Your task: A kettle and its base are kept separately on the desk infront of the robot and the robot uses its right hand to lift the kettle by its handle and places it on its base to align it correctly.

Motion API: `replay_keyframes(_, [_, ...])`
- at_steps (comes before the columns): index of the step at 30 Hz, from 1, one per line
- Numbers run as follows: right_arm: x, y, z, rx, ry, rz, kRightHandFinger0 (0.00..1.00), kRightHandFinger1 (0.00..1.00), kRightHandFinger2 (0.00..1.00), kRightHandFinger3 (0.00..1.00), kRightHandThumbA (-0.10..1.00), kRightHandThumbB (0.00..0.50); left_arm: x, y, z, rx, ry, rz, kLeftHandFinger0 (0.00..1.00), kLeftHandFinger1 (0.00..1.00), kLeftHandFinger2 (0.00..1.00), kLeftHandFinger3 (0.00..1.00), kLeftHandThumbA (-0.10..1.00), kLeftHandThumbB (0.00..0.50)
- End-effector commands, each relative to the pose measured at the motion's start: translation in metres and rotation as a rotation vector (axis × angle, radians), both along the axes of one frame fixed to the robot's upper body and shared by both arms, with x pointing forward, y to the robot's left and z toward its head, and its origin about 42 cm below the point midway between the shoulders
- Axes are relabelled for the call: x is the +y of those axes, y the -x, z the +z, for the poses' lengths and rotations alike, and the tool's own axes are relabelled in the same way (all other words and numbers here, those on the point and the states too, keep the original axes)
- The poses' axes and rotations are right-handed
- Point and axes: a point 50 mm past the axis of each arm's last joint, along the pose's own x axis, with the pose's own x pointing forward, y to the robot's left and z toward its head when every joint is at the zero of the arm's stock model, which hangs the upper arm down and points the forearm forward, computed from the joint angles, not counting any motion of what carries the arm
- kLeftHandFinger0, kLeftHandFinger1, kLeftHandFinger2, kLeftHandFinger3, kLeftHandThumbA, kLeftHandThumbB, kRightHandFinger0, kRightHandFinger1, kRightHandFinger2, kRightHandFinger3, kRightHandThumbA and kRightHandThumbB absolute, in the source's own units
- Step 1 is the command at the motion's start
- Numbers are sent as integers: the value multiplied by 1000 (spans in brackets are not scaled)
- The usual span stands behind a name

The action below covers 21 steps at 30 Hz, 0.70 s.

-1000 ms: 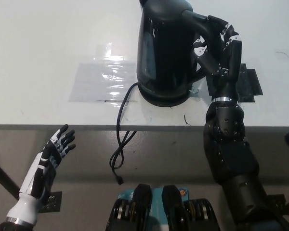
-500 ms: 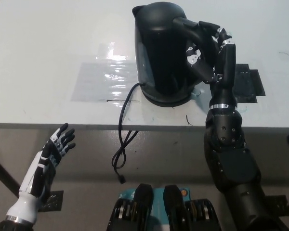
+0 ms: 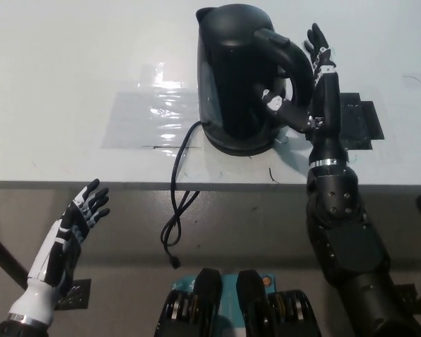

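Where it gripped before, the right robot hand (image 3: 314, 91) has released the kettle (image 3: 242, 74).

Single head view, looking steeply down from above onto the near edge of the desk (image 3: 70, 77). Desk fills the upper half of the frame, floor (image 3: 231, 232) the lower half. Fairly close. No second view to share anything with.

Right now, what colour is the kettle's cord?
Black: the cord hangs off the desk edge; the head view shows it best.
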Motion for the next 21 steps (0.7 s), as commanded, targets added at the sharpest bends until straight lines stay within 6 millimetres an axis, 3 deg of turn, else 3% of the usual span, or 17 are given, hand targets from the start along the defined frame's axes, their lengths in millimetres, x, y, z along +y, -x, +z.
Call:
replay_keyframes(1, [3, -8, 14, 1, 60, 137, 1000, 1000, 1000, 1000, 970, 500, 2, -2, 15, -55, -1, -18, 1000, 1000, 1000, 1000, 1000, 81])
replay_keyframes(13, [-13, -12, 24, -17, -13, 203, 1000, 1000, 1000, 1000, 925, 500, 1, -2, 14, -54, 0, -14, 1000, 1000, 1000, 1000, 1000, 90])
replay_keyframes(21, [-33, -14, 37, -80, -12, 142, 1000, 1000, 1000, 1000, 949, 500, 2, -3, 14, -57, -3, -12, 1000, 1000, 1000, 1000, 1000, 72])
